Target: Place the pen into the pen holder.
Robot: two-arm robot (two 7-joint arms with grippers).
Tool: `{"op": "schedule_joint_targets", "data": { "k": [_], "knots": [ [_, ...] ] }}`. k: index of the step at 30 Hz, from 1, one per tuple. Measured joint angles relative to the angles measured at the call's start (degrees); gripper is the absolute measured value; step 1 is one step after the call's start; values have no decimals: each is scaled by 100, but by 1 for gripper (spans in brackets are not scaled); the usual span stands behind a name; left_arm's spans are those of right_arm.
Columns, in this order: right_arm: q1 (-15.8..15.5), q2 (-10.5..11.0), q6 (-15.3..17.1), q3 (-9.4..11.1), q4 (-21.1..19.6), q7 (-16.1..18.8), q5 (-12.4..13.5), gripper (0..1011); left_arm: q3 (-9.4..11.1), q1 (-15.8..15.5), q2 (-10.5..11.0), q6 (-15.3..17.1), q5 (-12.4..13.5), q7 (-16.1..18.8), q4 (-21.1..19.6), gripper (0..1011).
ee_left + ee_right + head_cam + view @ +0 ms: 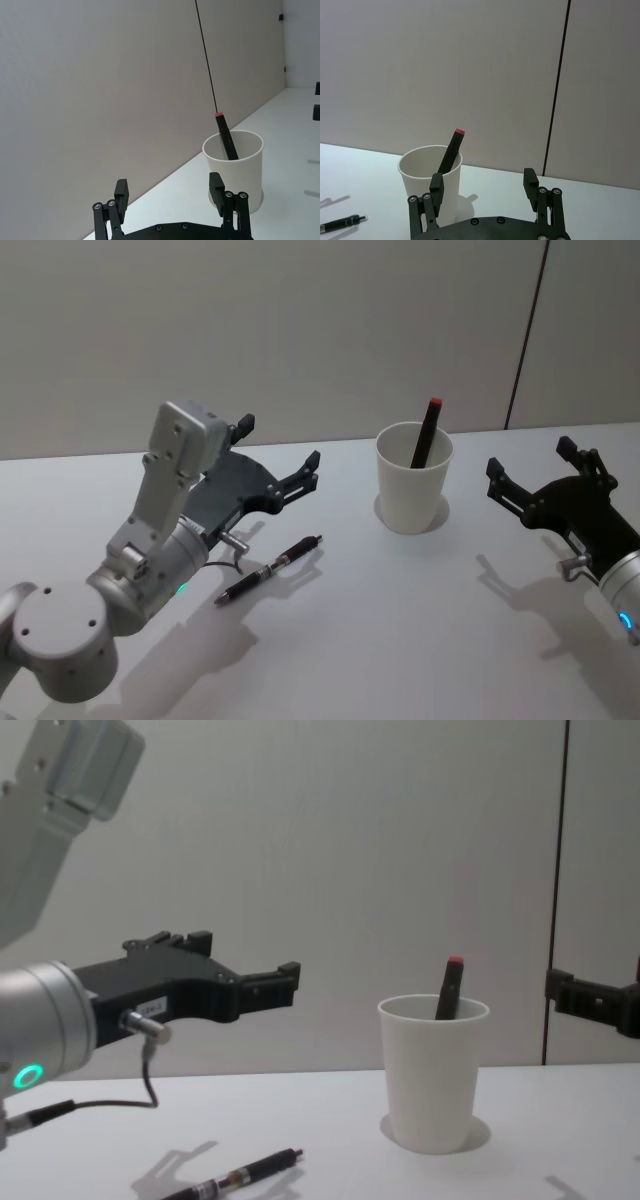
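Slim black pen (270, 570) lies 8 o'clock of white tapered paper cup (413, 490); left gripper (279, 442) raised near pen, right gripper (530, 458) 3 o'clock, both wide.

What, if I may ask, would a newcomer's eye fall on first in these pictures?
The white cup stands mid-table with a red-tipped pen leaning inside it. A black pen lies on the table to the cup's left, near the raised left gripper, whose fingers are open. The right gripper hovers open on the cup's right.
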Motion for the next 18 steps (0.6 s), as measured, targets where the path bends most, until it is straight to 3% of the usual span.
{"op": "schedule_joint_targets", "data": {
  "k": [18],
  "knots": [
    [0, 0, 1, 0, 0, 0, 0, 1001, -251, 310, 537, 294, -729, -737, -266, 1001]
  ]
}}
